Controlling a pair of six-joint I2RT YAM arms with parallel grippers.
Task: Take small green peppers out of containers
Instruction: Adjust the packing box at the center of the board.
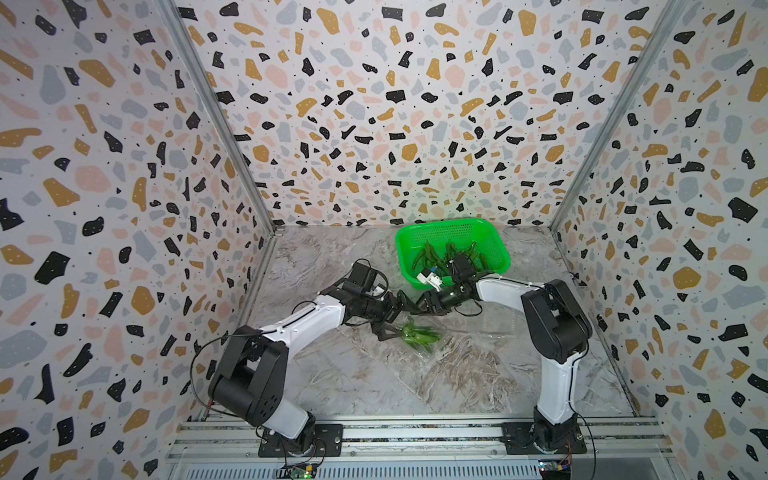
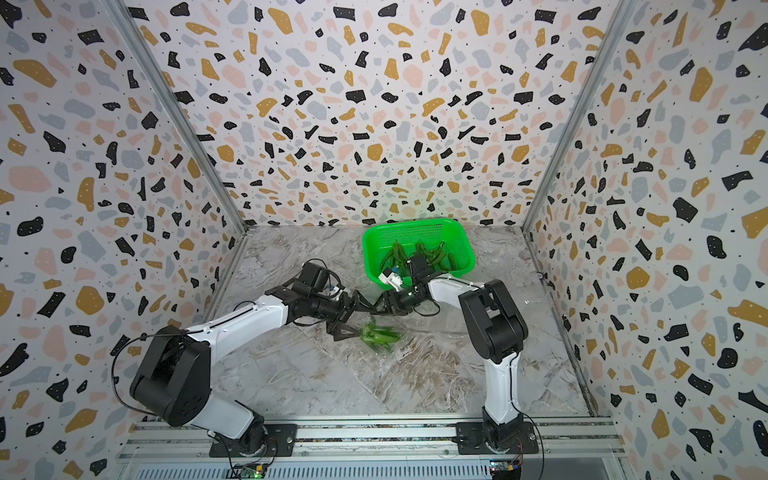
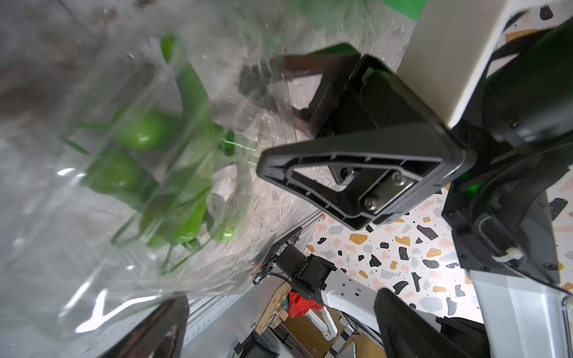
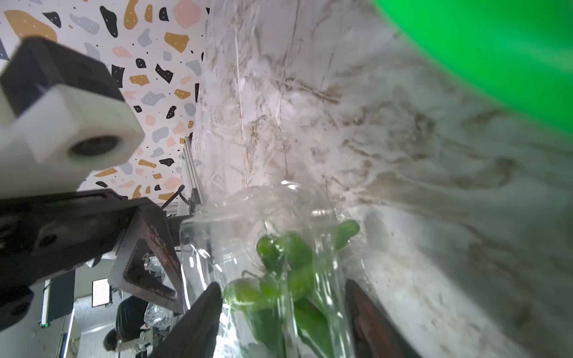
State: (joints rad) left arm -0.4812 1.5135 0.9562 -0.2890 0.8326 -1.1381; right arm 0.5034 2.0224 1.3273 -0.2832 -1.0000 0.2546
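On the left, our left gripper (image 1: 400, 318) reaches in over the marble table (image 1: 365, 374) with its jaws spread wide. In both top views its lower finger (image 2: 344, 332) sits right against the left end of the clear container (image 1: 429, 351). In the left wrist view the clear plastic (image 3: 93, 223) lies across one finger (image 3: 161, 328), and the two fingers stand well apart, so we read this gripper as open and clamping nothing. The container is near the middle of the table, in front of the basket, and holds a bunch of small green peppers (image 1: 417, 336) (image 3: 139, 130). We cannot tell whether it rests on the table or is lifted a little. Just beside it, our right gripper (image 1: 419, 306) comes in from the right, and its tip meets the left gripper's upper finger above the container. In the right wrist view its fingers (image 4: 201, 319) stand on either side of the container, with the peppers (image 4: 288, 251) between them. The jaws are apart, but we cannot tell whether they press the plastic or only straddle it. Farther right and back, near the rear wall, stands the green basket (image 1: 457, 227) with loose peppers (image 1: 428, 251) lying in it. The right arm's wrist overlaps its front edge.
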